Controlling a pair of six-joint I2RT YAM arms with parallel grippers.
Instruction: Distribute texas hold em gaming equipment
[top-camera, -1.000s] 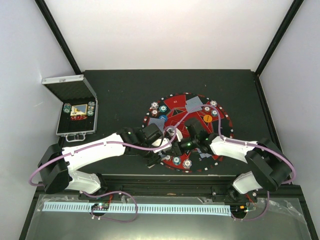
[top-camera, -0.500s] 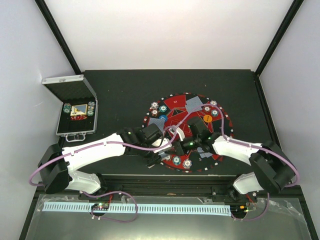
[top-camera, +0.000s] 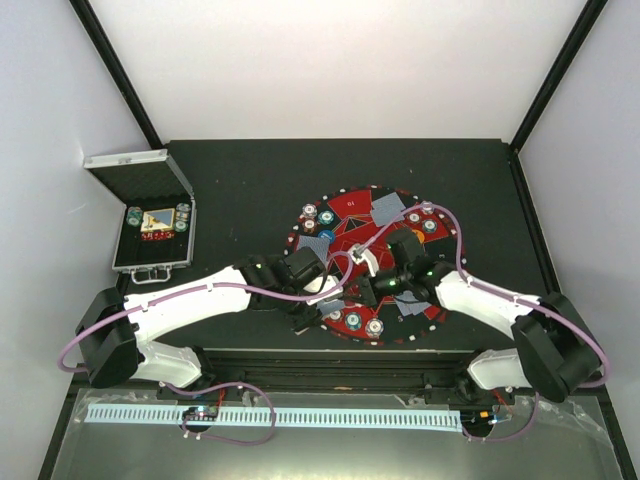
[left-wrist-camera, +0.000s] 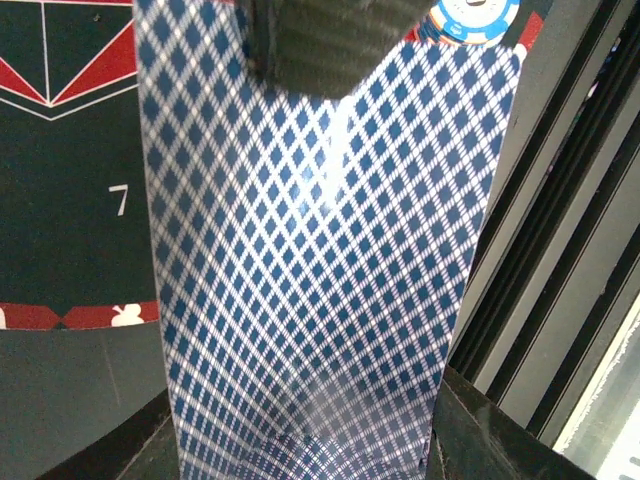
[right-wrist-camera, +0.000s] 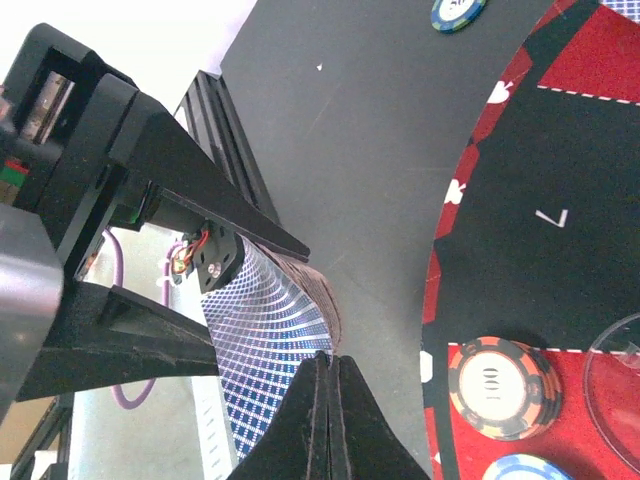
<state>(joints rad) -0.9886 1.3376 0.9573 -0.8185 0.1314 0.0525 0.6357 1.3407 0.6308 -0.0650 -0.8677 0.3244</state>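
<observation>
My left gripper (left-wrist-camera: 305, 445) is shut on a deck of blue-diamond-backed playing cards (left-wrist-camera: 310, 250), bowed between its fingers. It hangs over the near edge of the round mat (top-camera: 350, 212). My right gripper (right-wrist-camera: 330, 358) is shut on the far edge of the deck's (right-wrist-camera: 268, 330) top card, and one of its ribbed fingers (left-wrist-camera: 320, 40) lies across that card. In the top view the two grippers, left (top-camera: 325, 298) and right (top-camera: 358, 290), meet. Chip stacks (top-camera: 374, 326) and dealt cards (top-camera: 390, 208) sit around the mat.
An open silver case (top-camera: 152, 262) holding more chips stands at the table's left. A red-and-black chip stack (right-wrist-camera: 503, 388) lies just right of my right fingers. The table's black front rail (left-wrist-camera: 560, 250) runs close beside the deck. Purple cables loop over both arms.
My right gripper has closed from partly open to shut at the deck's edge, and its arm has swung a little to the right. The left arm and the deck have stayed still.
</observation>
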